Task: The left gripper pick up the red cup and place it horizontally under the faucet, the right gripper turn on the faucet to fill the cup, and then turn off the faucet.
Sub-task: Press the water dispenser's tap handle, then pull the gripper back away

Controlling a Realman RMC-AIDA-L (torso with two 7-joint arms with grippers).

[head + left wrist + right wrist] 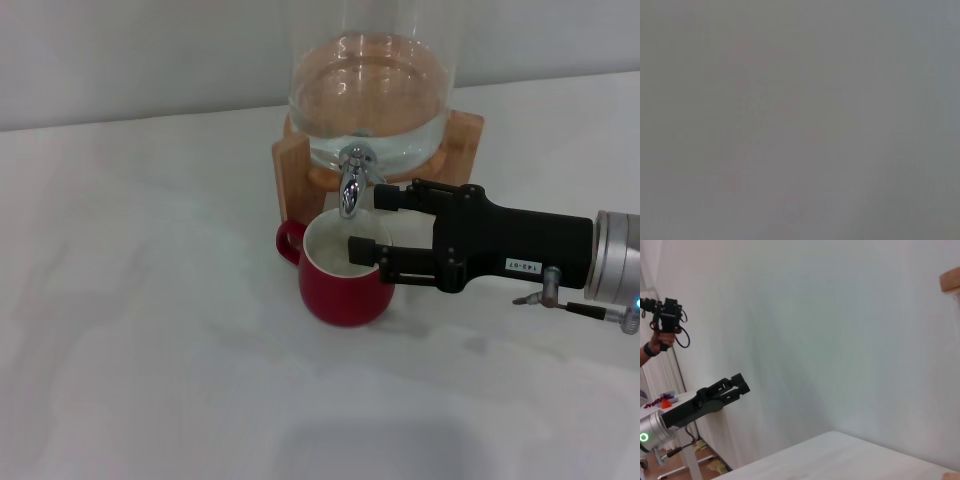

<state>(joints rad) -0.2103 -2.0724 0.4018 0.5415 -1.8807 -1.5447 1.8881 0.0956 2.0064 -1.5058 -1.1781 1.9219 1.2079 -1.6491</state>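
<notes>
Red cup [345,272] upright on worktop [150,350], directly under faucet [351,183]. Right pincer [370,222] apart, level with faucet and cup rim. Left pincer [737,384] parked away, apart.

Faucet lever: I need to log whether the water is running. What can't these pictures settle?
- Head view: flow from the faucet into the red cup is too faint to judge; the right gripper covers the cup's right side.
- Left wrist view: blank grey.
- Right wrist view: faucet out of frame; left gripper far off.
</notes>
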